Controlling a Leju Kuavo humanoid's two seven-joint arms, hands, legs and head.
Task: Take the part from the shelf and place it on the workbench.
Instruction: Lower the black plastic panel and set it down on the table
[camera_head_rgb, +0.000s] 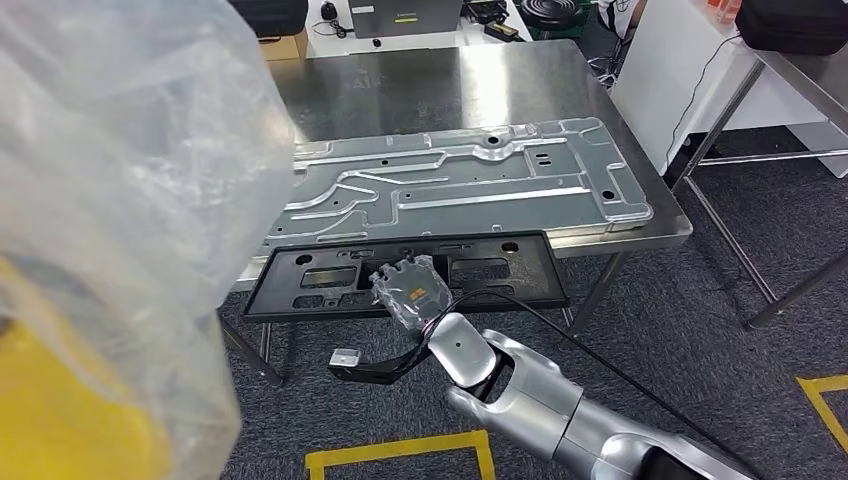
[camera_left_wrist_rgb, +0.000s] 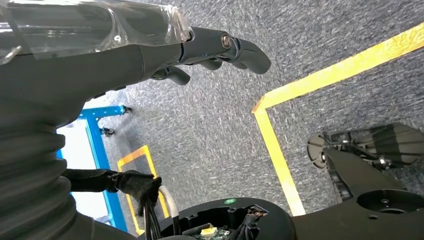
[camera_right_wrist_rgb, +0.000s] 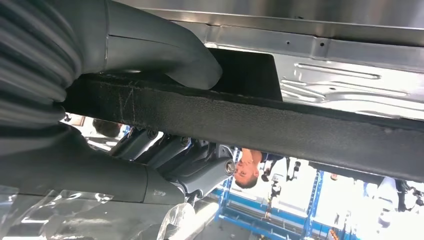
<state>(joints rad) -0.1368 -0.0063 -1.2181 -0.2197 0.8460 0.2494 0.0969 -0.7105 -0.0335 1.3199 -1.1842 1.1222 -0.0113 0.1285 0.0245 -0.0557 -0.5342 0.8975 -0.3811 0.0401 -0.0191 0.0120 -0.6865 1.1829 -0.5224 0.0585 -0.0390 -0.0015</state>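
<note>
Steel workbench, black part at its edge in right hand; left hand empty, fingers apart.

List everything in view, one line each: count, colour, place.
black frame part: one, black, front edge of workbench, overhanging
metal panel: one, silver, on workbench behind the frame
workbench: one, steel, centre
second table: one, steel, right
floor tape: yellow, on grey carpet
plastic wrap: clear, close to camera, left
right hand: one, plastic-covered, grips the frame's front edge
left hand: one, dark, hanging over the floor, holding nothing
</note>
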